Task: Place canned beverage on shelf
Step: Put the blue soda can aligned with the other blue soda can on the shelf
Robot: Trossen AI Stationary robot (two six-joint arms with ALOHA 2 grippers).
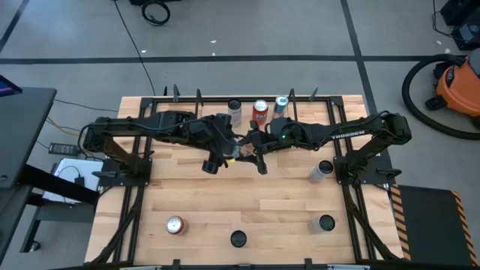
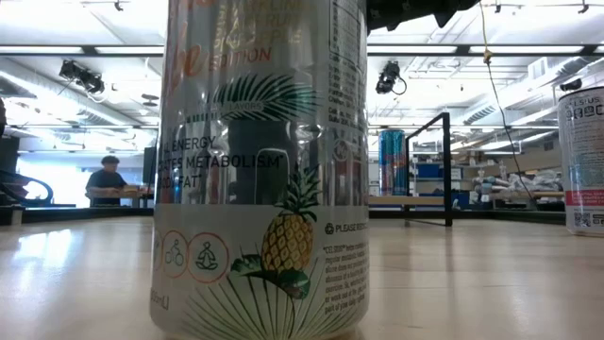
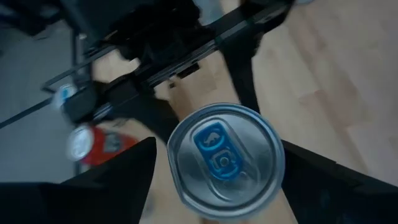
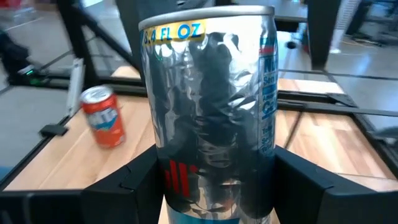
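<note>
Two arms are bunched up over the middle of the table. The right gripper [image 4: 214, 180] is pinching a silver can [image 4: 208, 93] upright, a finger snug on each side. The left gripper [image 3: 217, 168] looks down on that can's blue-tabbed top with its fingers spread either side; can't tell if they touch it. So the can is mid-table, short of the shelf [image 1: 307, 105] at the far edge. That shelf already carries a dark-topped silver can [image 1: 235, 111], an orange can [image 1: 260, 111] and a blue can [image 1: 281, 105]. Four more cans stand loose: one red-topped [image 1: 175, 225] toward the near left corner, one at the near edge [image 1: 238, 238], two on the right side [image 1: 325, 223] [image 1: 321, 170].
</note>
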